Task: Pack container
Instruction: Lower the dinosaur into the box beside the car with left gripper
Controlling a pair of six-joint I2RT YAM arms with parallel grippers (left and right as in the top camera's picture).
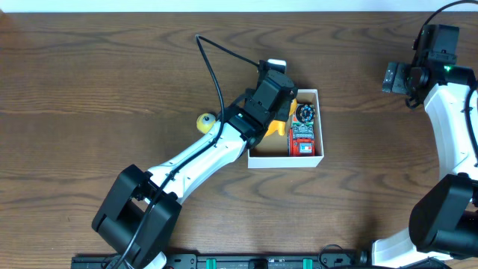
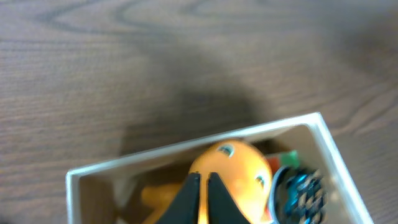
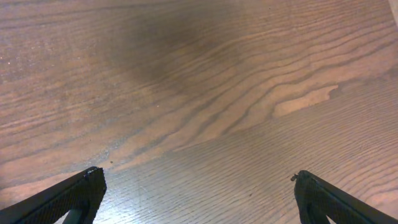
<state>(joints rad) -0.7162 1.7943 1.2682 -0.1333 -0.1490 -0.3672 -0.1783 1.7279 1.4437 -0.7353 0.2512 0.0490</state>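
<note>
My left gripper [image 2: 200, 177] holds its jaws pressed nearly together at the orange toy [image 2: 233, 171] in the nine-o'clock half of the box [image 2: 186, 146], near the middle of the table [image 1: 89, 75], so I should part them gently and reach down to the toy, while my right gripper [image 3: 198, 175] hangs spread wide.

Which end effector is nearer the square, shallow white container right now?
Left. The left end effector is over the square white container, above the round orange toy inside it. The right end effector hangs over bare wood, far off to the container's right.

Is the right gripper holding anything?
No, the right gripper is open over the table, with nothing between its fingers.
</note>
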